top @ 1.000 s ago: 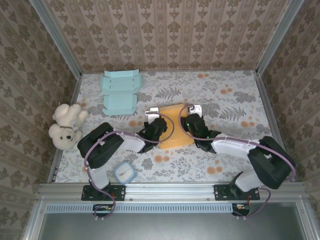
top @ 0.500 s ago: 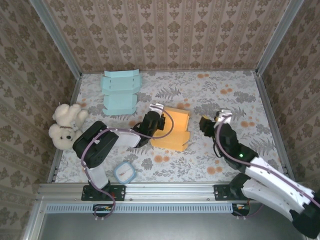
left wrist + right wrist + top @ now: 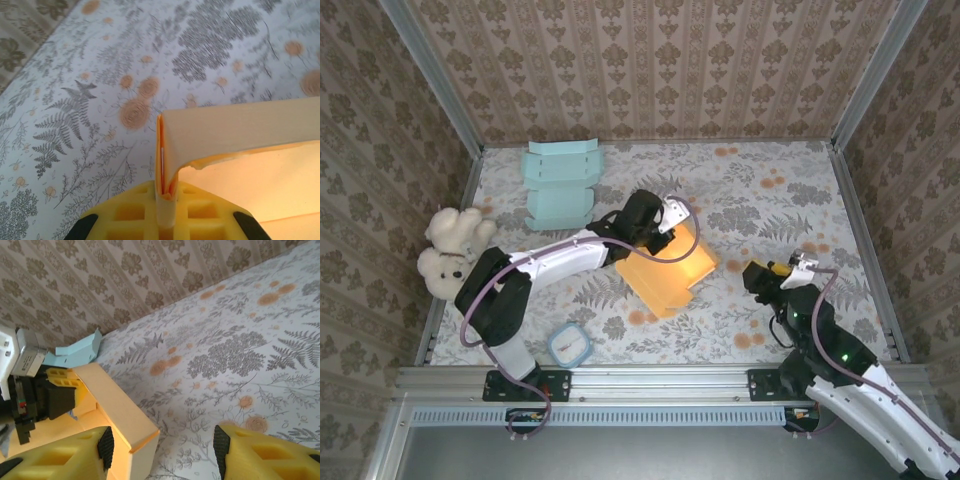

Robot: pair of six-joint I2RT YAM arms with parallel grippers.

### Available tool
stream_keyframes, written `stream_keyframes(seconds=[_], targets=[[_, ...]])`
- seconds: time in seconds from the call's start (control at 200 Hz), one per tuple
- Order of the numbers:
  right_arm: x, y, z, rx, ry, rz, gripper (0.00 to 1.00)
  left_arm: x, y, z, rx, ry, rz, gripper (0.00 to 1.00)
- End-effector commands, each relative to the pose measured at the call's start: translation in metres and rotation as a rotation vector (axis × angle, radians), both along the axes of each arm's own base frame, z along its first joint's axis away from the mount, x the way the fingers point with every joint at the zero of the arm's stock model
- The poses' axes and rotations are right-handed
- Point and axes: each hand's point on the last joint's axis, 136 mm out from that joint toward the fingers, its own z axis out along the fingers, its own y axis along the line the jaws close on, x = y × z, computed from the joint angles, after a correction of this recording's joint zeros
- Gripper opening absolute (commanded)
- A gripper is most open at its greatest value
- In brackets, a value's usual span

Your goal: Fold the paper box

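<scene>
The orange paper box sits near the table's middle, tilted, with one wall folded up. My left gripper is at the box's far left corner. In the left wrist view its yellow fingers are shut on the doubled orange wall, and the box stretches away to the right. My right gripper stands open to the right of the box, apart from it. In the right wrist view the right gripper has nothing between its pads, and the box's folded wall lies by the left finger.
A flat teal paper box lies at the back left. A white teddy bear sits at the left edge. A small blue-rimmed object rests near the front rail. Patterned walls close in three sides.
My left gripper has swung back and to the right, turning and tilting the orange box with it. My right arm has pulled away from the box to the right and nearer the front.
</scene>
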Motion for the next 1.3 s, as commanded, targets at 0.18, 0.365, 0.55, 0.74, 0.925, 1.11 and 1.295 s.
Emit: stream_keyframes(seconds=[0.18, 0.365, 0.55, 0.74, 0.925, 1.11, 1.295], targets=[[0.001, 0.015, -0.026, 0.023, 0.0, 0.074, 0.59, -0.046, 0.024, -0.033, 0.439, 0.072, -0.328, 0.0], [-0.003, 0.019, -0.026, 0.053, -0.02, 0.102, 0.59, -0.05, 0.026, -0.037, 0.536, 0.106, -0.406, 0.0], [-0.004, 0.019, -0.025, 0.064, -0.028, 0.109, 0.59, -0.044, 0.015, -0.043, 0.577, 0.078, -0.46, 0.0], [-0.004, 0.019, -0.026, 0.065, -0.028, 0.105, 0.59, -0.027, 0.011, -0.065, 0.666, 0.07, -0.457, 0.0], [-0.003, 0.019, -0.029, 0.059, -0.023, 0.101, 0.59, -0.011, 0.004, -0.084, 0.69, 0.049, -0.432, 0.0], [-0.001, 0.02, -0.031, 0.054, -0.018, 0.098, 0.59, -0.001, -0.003, -0.097, 0.691, 0.026, -0.407, 0.0], [0.0, 0.02, -0.033, 0.049, -0.014, 0.096, 0.59, 0.007, -0.001, -0.12, 0.747, 0.016, -0.383, 0.01]])
